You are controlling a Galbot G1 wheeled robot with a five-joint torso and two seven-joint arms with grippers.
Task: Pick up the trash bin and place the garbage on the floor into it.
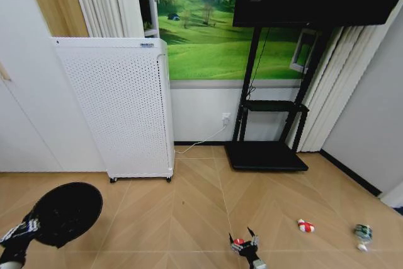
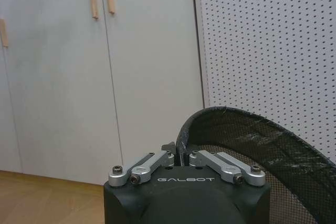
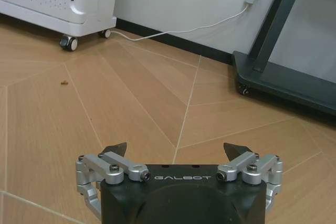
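1. Head view: the left gripper (image 1: 25, 228) sits low at the left edge, holding the bin (image 1: 66, 212) off the floor (image 1: 182, 212), with its mouth tipped toward the camera.
2. Left wrist view: the left gripper's (image 2: 181, 157) fingers are pinched narrow on the bin's (image 2: 252, 135) black mesh rim, with the white perforated appliance (image 2: 273, 51) and cabinet doors (image 2: 105, 77) behind it.
3. Head view again: the right gripper (image 1: 244, 242) is low near the bottom centre, fingers spread wide, with one red-and-white lump (image 1: 238, 242) just beside its tips – whether they touch I cannot tell.
4. Right wrist view: the right gripper (image 3: 178, 149) is wide open and holds nothing; bare floor (image 3: 131, 108) lies beyond the tips, with a TV stand base (image 3: 283, 82) and a white cable (image 3: 178, 29) farther off.
5. A second red-and-white lump (image 1: 305, 225) lies on the floor to the right of the gripper, apart from it.
6. The green-and-silver bottle (image 1: 363, 234) lies farther right – near the dark strip (image 1: 349, 171) along the wall.
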